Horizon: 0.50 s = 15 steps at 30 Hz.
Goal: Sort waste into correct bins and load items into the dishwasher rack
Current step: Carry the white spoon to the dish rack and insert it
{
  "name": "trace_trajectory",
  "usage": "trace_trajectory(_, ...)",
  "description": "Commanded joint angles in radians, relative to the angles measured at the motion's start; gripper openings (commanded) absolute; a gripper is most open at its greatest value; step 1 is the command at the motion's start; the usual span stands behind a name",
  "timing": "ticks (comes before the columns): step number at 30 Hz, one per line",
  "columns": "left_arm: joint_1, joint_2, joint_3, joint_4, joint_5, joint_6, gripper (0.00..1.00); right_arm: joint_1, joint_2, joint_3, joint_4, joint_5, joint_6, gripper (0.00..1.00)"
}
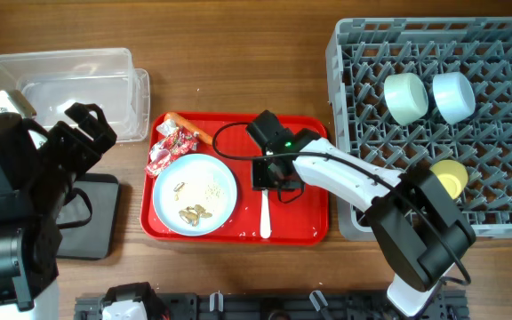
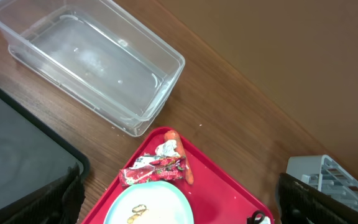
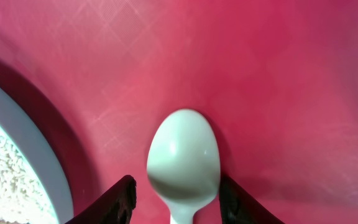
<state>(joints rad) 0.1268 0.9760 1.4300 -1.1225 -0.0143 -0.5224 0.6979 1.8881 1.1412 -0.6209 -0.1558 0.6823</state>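
A white plastic spoon (image 1: 265,216) lies on the red tray (image 1: 305,142), with its bowl (image 3: 184,152) facing up in the right wrist view. My right gripper (image 1: 267,174) (image 3: 178,200) is open, low over the tray, with one finger on each side of the spoon's bowl. The pale blue plate (image 1: 194,193) (image 2: 151,205) holds brownish food scraps (image 1: 192,213). The red-and-white wrapper (image 1: 169,148) (image 2: 154,169) and the carrot piece (image 1: 185,126) (image 2: 182,155) lie at the tray's far left. My left gripper (image 1: 80,129) (image 2: 179,190) is open and empty, high above the tray's left corner.
The clear tub (image 1: 60,84) (image 2: 92,62) stands at the back left and the black tray (image 1: 92,222) (image 2: 17,155) at the front left. The grey rack (image 1: 443,53) at the right holds a mint bowl (image 1: 405,96), a light blue bowl (image 1: 453,95) and a yellow cup (image 1: 450,178).
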Motion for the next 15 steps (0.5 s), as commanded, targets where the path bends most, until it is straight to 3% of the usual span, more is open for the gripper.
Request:
trace_trajectory(1, 0.007, -0.001, 0.005, 0.003, -0.01, -0.01, 1.0, 0.003, 0.057, -0.015, 0.009, 0.078, -0.048, 0.46)
trace_trajectory(3, 0.007, -0.001, 0.005, 0.003, -0.01, -0.01, 1.0, 0.012, 0.057, -0.015, 0.014, 0.082, -0.051, 0.35)
trace_trajectory(7, 0.007, -0.001, 0.005, 0.003, -0.01, -0.01, 1.0, 0.031, 0.057, -0.004, 0.007, 0.134, -0.042, 0.32)
trace_trajectory(11, 0.007, -0.001, 0.005, 0.003, -0.01, -0.01, 1.0, 0.028, 0.057, 0.035, -0.109, 0.316, -0.037, 0.3)
trace_trajectory(15, 0.007, -0.001, 0.005, 0.003, -0.01, -0.01, 1.0, 0.027, 0.057, 0.041, -0.119, 0.3, -0.1, 0.28)
